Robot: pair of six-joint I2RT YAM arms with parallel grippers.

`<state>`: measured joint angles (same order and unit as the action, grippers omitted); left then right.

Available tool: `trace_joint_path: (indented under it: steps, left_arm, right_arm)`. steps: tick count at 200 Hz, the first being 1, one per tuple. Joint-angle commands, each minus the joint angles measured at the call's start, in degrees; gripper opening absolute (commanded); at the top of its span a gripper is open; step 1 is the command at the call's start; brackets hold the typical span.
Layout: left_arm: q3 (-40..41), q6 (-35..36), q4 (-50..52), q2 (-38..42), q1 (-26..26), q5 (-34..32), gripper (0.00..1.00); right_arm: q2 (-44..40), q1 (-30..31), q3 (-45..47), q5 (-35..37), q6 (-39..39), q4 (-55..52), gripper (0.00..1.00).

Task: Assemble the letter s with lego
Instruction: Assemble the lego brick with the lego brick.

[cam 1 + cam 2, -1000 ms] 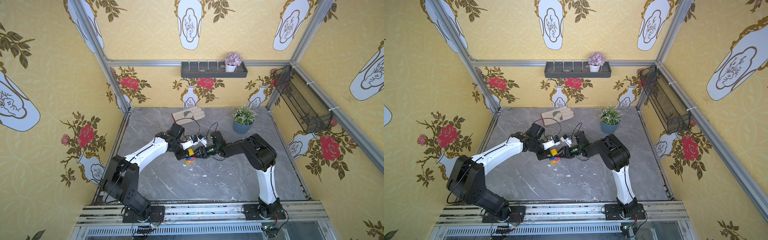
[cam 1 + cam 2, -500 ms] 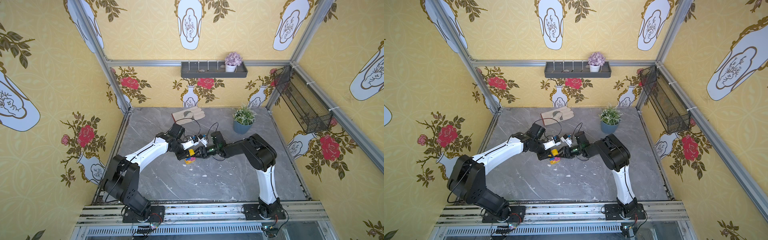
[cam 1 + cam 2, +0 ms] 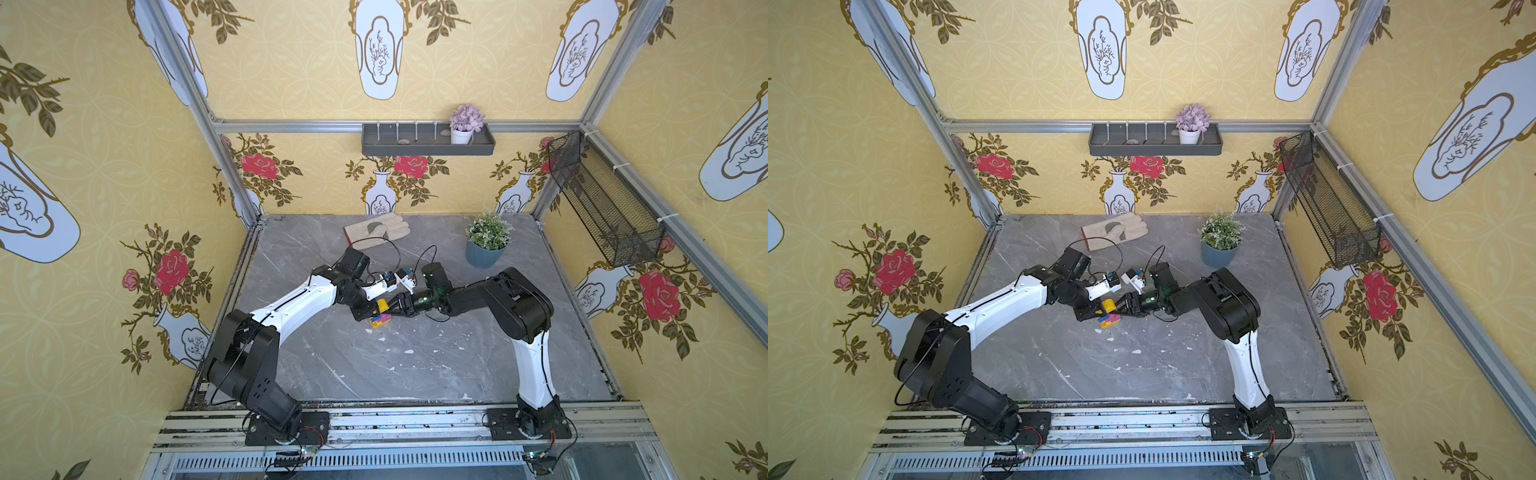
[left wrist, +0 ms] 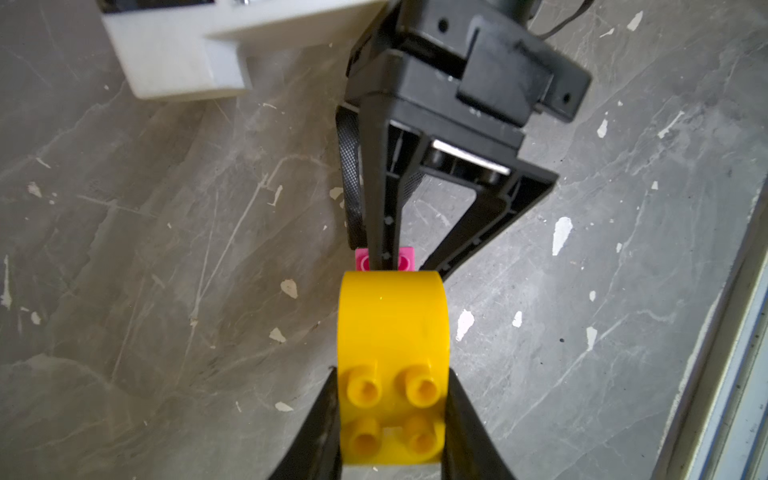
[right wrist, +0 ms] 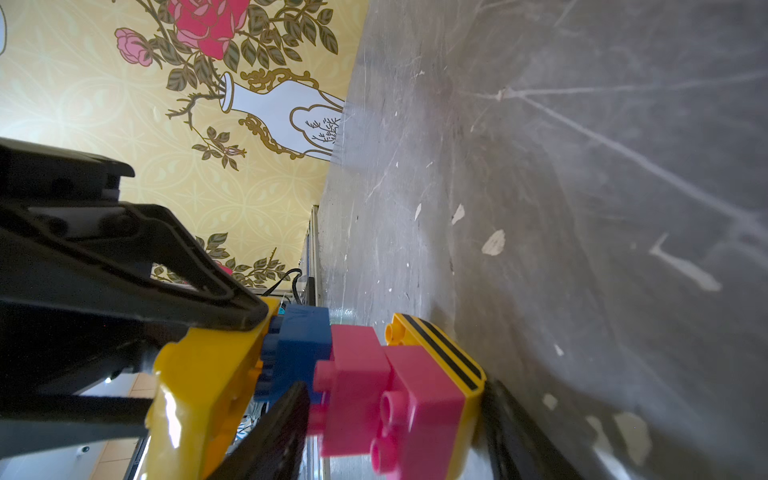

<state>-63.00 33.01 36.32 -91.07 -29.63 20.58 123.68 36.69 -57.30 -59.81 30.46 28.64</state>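
My left gripper (image 4: 392, 399) is shut on a plain yellow brick (image 4: 392, 332), studs facing its camera. My right gripper (image 5: 397, 399) is shut on a joined lego cluster: two pink bricks (image 5: 419, 395) on a black-striped yellow brick (image 5: 440, 349), with a blue brick (image 5: 303, 345) at the far end. The plain yellow brick (image 5: 208, 374) sits against the blue brick's studs. In both top views the two grippers meet mid-table, with the yellow brick (image 3: 381, 306) just above the cluster (image 3: 380, 321) (image 3: 1111, 321), low over the marble.
A tan glove (image 3: 376, 230) lies at the back of the table, and a potted plant (image 3: 484, 245) stands at the back right. A black wire basket (image 3: 602, 208) hangs on the right wall. A grey shelf (image 3: 428, 139) is on the back wall.
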Motion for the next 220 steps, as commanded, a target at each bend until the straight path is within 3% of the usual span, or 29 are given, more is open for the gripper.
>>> trace_joint_path:
  steps: [1,220]
  left_arm:
    - [-0.05,0.60,-0.95,-0.69,0.01,-0.62,0.11]
    - [0.16,0.65,-0.13,-0.07,-0.35,-0.63,0.12]
  right_arm:
    - [3.05,-0.39,1.66,15.72,-2.95,-17.90,0.67]
    - [3.59,-0.74,1.99,15.94,-2.76,-17.04,0.63]
